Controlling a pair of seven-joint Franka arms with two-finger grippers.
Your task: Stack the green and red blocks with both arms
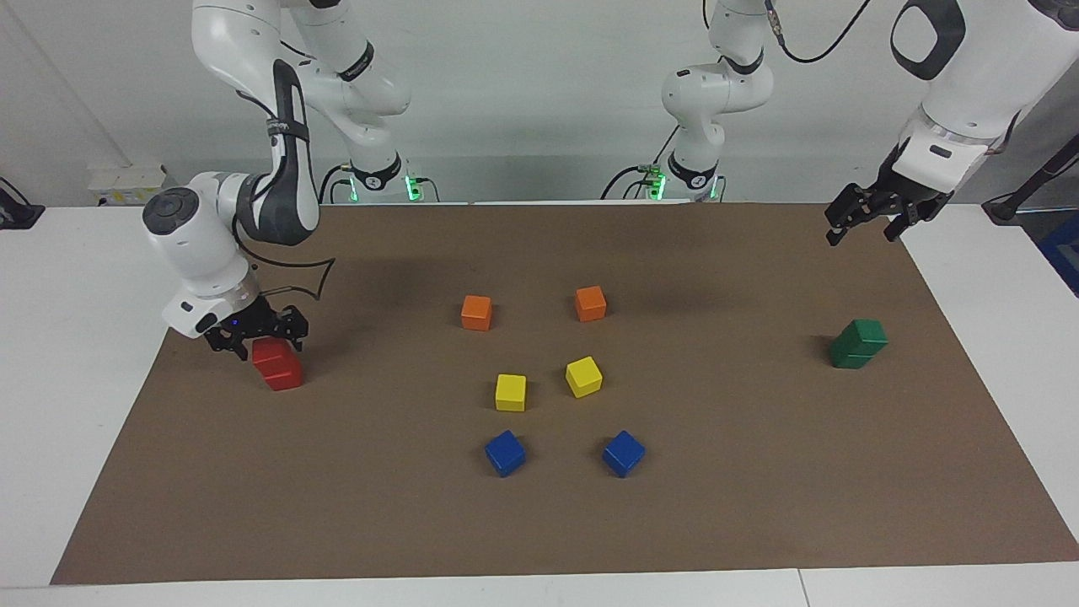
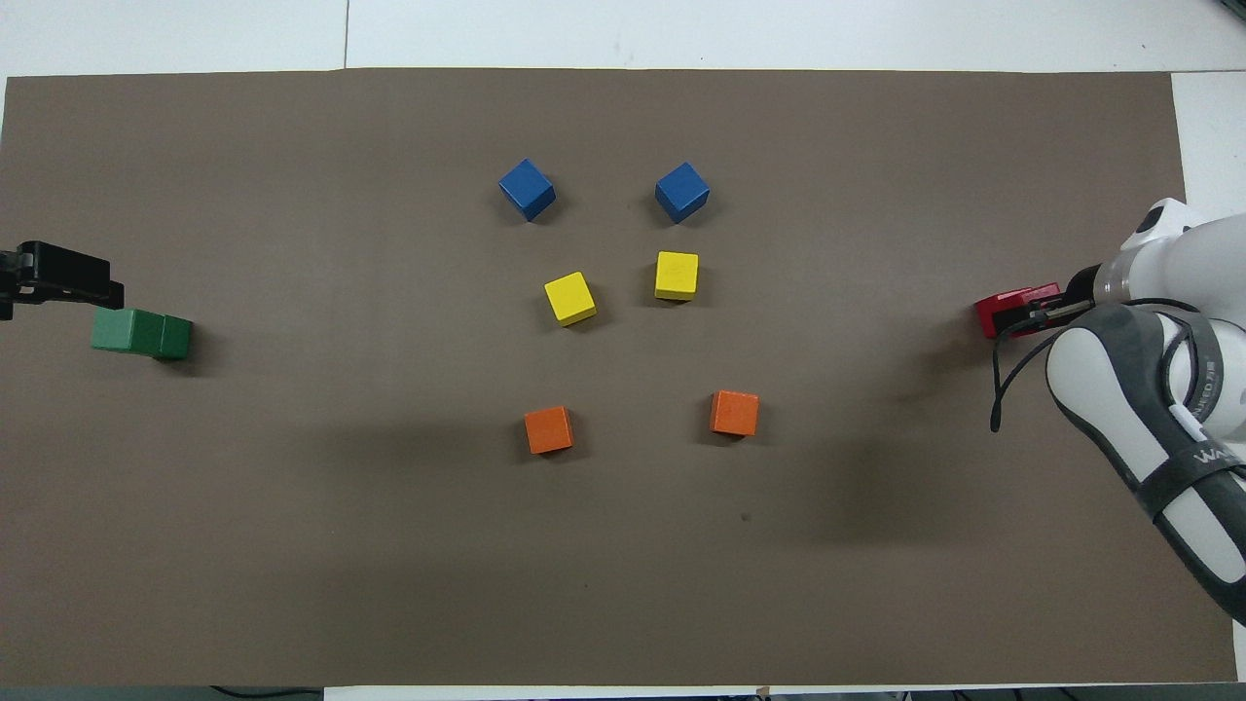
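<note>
Two red blocks (image 1: 276, 364) stand stacked near the right arm's end of the mat; they also show in the overhead view (image 2: 1003, 312). My right gripper (image 1: 257, 337) is low, right at the top red block. Two green blocks (image 1: 858, 343) stand stacked near the left arm's end, also seen in the overhead view (image 2: 141, 333). My left gripper (image 1: 864, 223) is open and empty, raised over the mat's end, apart from the green stack; it shows in the overhead view (image 2: 68, 282) too.
In the middle of the brown mat (image 1: 759, 472) lie two orange cubes (image 1: 476, 312) (image 1: 590, 303), two yellow cubes (image 1: 510, 392) (image 1: 583, 376) and two blue cubes (image 1: 505, 453) (image 1: 623, 453), each apart from the others.
</note>
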